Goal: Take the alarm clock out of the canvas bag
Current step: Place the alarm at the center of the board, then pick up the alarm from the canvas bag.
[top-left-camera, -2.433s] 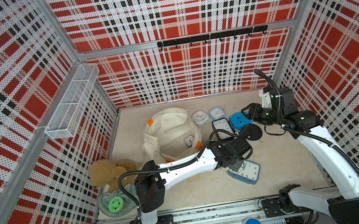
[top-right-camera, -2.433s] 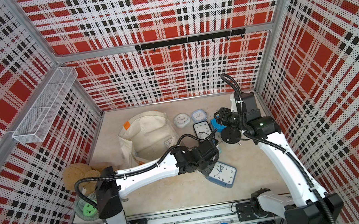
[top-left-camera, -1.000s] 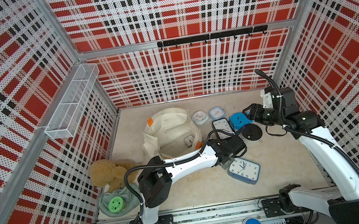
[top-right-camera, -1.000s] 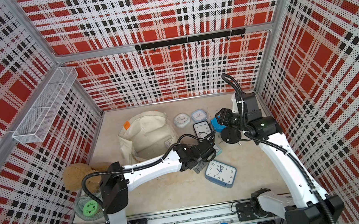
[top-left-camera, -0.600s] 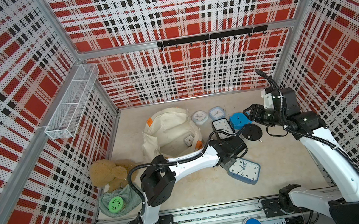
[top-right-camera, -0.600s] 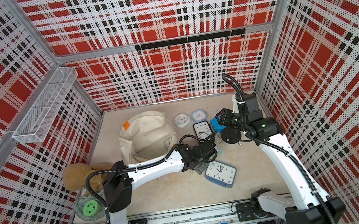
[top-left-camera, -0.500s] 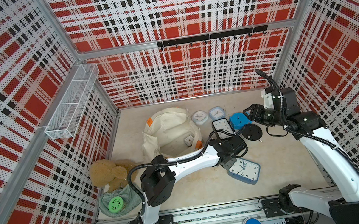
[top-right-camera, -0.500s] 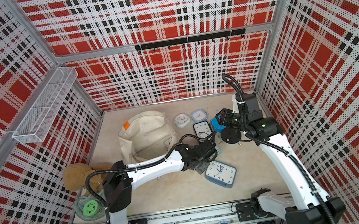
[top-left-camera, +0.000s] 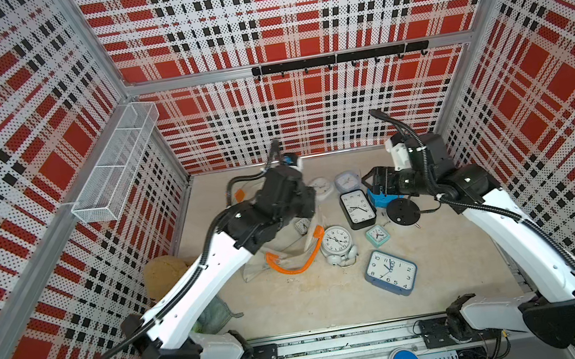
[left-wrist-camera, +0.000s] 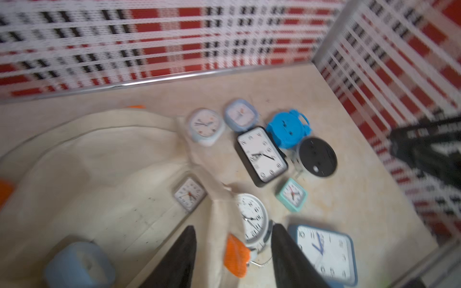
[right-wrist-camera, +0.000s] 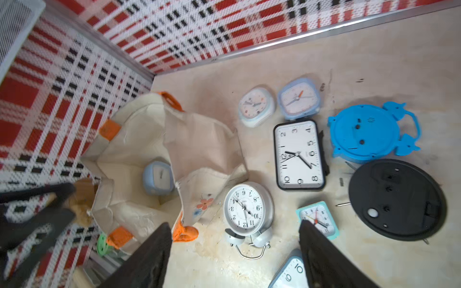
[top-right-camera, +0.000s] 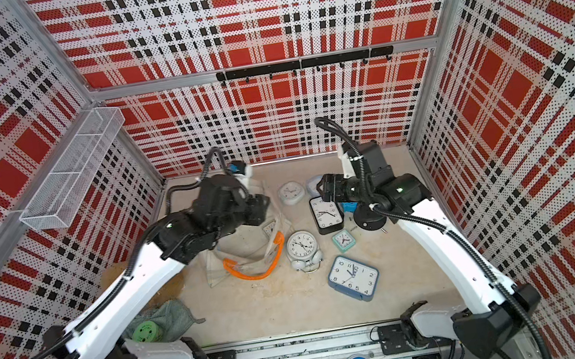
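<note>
Both pincers stand open, and two clocks lie in the canvas bag.

Your left gripper (left-wrist-camera: 233,227) hangs over the canvas bag (left-wrist-camera: 99,162) with its jaws moderately spread. The bag's rim cloth and an orange tab (left-wrist-camera: 235,256) sit loose between them, unpinched. Inside the bag, a small white square alarm clock (left-wrist-camera: 190,194) rests against the wall. A light-blue alarm clock (right-wrist-camera: 158,177) lies back-up on the bottom. Your right gripper (right-wrist-camera: 234,224) hovers above the table (top-left-camera: 296,302), by the black rectangular clock (top-left-camera: 358,208), with its jaws wide and nothing between them.
</note>
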